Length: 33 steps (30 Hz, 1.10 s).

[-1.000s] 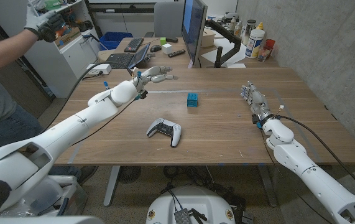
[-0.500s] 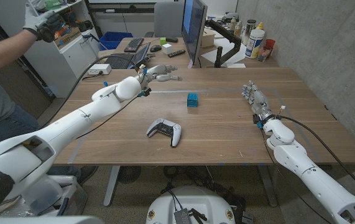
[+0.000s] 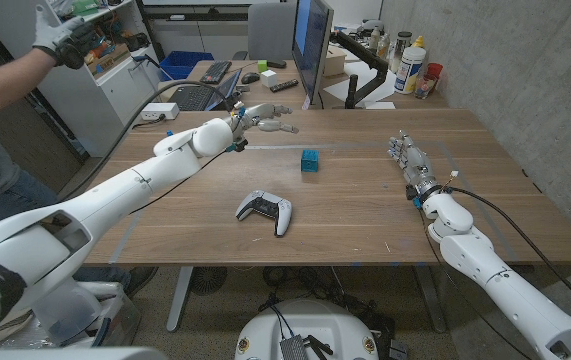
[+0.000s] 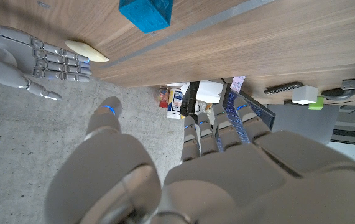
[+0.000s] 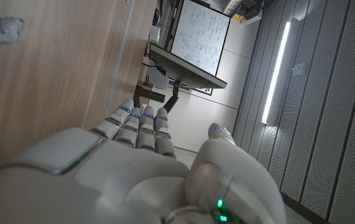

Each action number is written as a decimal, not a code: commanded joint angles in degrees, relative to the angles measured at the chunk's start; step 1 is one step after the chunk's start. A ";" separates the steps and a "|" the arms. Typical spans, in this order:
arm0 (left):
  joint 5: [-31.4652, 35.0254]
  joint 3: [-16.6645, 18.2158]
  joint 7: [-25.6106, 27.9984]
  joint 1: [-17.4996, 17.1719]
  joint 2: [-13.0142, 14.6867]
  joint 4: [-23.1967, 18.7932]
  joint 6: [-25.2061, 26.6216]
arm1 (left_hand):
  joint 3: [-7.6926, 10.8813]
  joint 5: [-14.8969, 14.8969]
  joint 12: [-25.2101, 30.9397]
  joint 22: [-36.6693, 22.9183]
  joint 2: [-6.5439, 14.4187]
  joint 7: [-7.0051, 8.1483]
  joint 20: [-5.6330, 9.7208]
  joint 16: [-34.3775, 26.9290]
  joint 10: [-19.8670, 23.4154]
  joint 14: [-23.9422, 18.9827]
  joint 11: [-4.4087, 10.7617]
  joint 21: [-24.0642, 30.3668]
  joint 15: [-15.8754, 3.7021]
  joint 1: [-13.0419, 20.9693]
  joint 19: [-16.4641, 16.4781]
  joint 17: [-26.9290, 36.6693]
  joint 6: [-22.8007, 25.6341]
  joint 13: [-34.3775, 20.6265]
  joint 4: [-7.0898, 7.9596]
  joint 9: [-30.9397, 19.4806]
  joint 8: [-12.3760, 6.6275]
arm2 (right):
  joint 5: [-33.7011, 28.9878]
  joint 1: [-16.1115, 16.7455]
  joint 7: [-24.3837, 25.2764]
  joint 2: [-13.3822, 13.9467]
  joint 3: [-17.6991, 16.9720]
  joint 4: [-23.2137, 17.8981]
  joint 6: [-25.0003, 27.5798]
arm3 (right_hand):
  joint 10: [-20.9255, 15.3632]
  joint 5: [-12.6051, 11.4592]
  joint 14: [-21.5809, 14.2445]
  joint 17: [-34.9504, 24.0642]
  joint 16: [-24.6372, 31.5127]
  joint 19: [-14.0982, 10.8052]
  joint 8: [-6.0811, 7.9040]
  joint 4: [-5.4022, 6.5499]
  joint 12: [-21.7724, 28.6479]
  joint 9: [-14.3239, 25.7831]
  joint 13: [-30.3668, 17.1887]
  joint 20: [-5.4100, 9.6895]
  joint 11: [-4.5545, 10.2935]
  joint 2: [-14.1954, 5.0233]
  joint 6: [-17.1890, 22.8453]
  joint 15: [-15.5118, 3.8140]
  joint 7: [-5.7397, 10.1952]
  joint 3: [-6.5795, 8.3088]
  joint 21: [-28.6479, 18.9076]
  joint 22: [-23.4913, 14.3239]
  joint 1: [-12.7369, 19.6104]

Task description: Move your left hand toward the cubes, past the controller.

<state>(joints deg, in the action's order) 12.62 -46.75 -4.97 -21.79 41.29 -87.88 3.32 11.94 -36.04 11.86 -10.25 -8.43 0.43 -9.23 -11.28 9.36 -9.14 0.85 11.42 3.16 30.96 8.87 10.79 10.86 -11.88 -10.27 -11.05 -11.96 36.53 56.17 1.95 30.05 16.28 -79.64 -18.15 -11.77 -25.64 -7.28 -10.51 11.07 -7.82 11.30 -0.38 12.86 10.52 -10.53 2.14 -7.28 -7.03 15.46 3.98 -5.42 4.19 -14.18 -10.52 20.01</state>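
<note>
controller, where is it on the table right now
In the head view the controller lies near the table's front middle, nearer the camera than the blue cube and apart from both hands.

Bare wood lies between the left hand [image 3: 265, 121] and the blue cube [image 3: 310, 160]. The controller [image 3: 264, 209] sits nearer the front edge, well apart. A monitor [image 3: 311, 45] stands close behind, probably crowding that side.
</note>
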 commanded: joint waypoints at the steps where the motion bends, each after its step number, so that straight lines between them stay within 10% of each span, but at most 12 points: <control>1: 5.53 -3.19 -1.08 2.55 -0.94 0.34 0.59 | 0.25 -0.27 0.29 -0.27 0.06 0.55 -0.33 -0.13 0.23 -0.21 0.42 -0.10 -0.45 1.14 -0.34 0.18 0.15 -0.10 0.01 -0.29 -0.27 | -0.04 1.07 0.71 0.36 0.40 -1.27 -1.16 | -0.58 -0.26 -0.45 -0.31 0.14 -0.29 0.16 -0.03 -0.01 0.12 -0.17 0.09 0.07 -0.13 0.52 -0.15 0.00 -0.11 0.08 -0.21 -0.37; 33: 13.00 -8.58 -0.99 5.59 -5.14 5.01 -2.48 | 0.40 -0.42 0.53 -0.29 -0.22 0.99 -0.60 -0.23 0.49 -0.44 0.84 0.05 -0.73 3.88 -0.25 0.23 0.92 -0.16 0.27 -0.33 -0.50 | 0.22 2.43 3.20 1.68 1.70 -3.56 -4.19 | -0.90 -0.28 -0.70 -0.33 0.13 -0.42 0.07 -0.08 -0.03 0.13 -0.18 -0.03 0.27 -0.17 0.63 -0.02 0.01 -0.39 0.32 -0.23 -0.51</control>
<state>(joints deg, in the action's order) 23.18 -53.51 -6.53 -17.45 37.90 -84.75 1.97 12.17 -36.25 12.14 -10.25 -8.45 0.92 -9.53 -11.28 9.44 -9.57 1.31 11.42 2.75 33.99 8.55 10.79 11.35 -11.87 -10.03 -11.05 -11.96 36.64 57.86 4.12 31.09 17.72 -82.12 -21.34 -12.28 -25.64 -7.27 -10.51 11.07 -7.83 11.31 -0.55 12.86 10.52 -10.52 2.14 -7.17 -7.07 15.46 3.97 -5.42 3.88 -13.96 -10.52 19.98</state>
